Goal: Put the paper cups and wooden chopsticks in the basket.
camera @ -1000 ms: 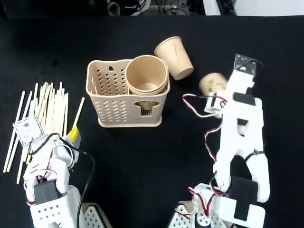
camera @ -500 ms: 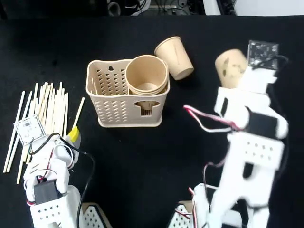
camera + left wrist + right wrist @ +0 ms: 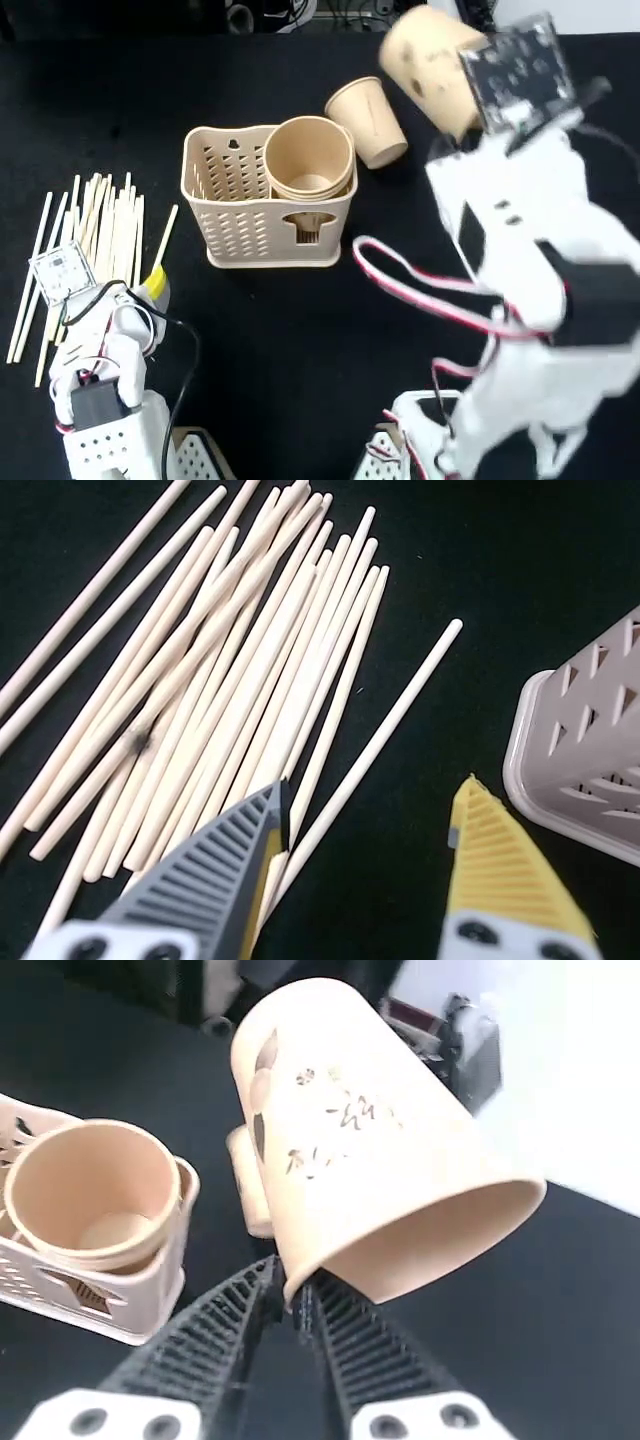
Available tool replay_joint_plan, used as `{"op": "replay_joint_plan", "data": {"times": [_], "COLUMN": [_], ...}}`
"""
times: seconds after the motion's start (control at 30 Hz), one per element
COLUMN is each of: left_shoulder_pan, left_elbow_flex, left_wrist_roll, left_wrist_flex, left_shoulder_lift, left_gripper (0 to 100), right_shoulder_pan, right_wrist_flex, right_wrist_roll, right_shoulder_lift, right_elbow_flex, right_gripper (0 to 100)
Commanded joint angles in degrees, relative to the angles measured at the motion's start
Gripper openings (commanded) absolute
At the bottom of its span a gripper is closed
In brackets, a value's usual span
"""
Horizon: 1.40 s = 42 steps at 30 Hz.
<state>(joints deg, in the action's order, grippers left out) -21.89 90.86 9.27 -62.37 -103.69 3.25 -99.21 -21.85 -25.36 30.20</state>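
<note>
My right gripper (image 3: pixel 293 1305) is shut on the rim of a printed paper cup (image 3: pixel 360 1160), held high above the table; from above that cup (image 3: pixel 425 62) hangs beyond the basket's right end. The beige basket (image 3: pixel 225 210) holds stacked paper cups (image 3: pixel 308 160) in its right half. Another paper cup (image 3: pixel 367 120) lies on its side behind the basket. A pile of wooden chopsticks (image 3: pixel 90 235) lies at the left; my left gripper (image 3: pixel 370 820) is open just above the chopsticks (image 3: pixel 220 690), with one single stick (image 3: pixel 370 750) between its fingers.
The table (image 3: pixel 300 340) is covered in black cloth. Cables and equipment (image 3: pixel 300 12) sit along the far edge. The basket's perforated wall (image 3: pixel 590 750) stands close beside the left gripper.
The right arm has lifted the printed cup off the table and raised it high, swinging it back and toward the basket. The left arm has stayed still.
</note>
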Motion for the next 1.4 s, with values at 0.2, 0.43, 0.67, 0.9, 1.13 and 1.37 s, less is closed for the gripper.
{"op": "replay_joint_plan", "data": {"times": [0.2, 0.43, 0.67, 0.9, 1.13, 1.37], "left_shoulder_pan": [0.7, 0.7, 0.7, 0.7, 0.7, 0.7], "left_elbow_flex": [-0.3, -0.3, -0.3, -0.3, -0.3, -0.3], "left_wrist_roll": [-0.4, -0.4, -0.4, -0.4, -0.4, -0.4], "left_wrist_flex": [1.1, 1.1, 1.1, 1.1, 1.1, 1.1], "left_shoulder_lift": [-0.4, -0.4, -0.4, -0.4, -0.4, -0.4], "left_gripper": [27, 27, 27, 27, 27, 27], "right_shoulder_pan": [12.0, 12.3, 12.3, 12.3, 12.3, 12.3], "right_wrist_flex": [-2.0, -1.9, -1.9, -1.9, -1.9, -1.9], "right_wrist_roll": [-3.3, -3.4, -3.4, -3.4, -3.4, -3.4], "right_shoulder_lift": [7.1, 7.0, 6.7, 5.2, 2.4, -1.9], "right_elbow_flex": [0.6, -8.2, -10.0, -7.4, -9.8, -9.8], "right_gripper": [1.1, 1.1, 1.2, 1.2, 1.2, 1.2]}}
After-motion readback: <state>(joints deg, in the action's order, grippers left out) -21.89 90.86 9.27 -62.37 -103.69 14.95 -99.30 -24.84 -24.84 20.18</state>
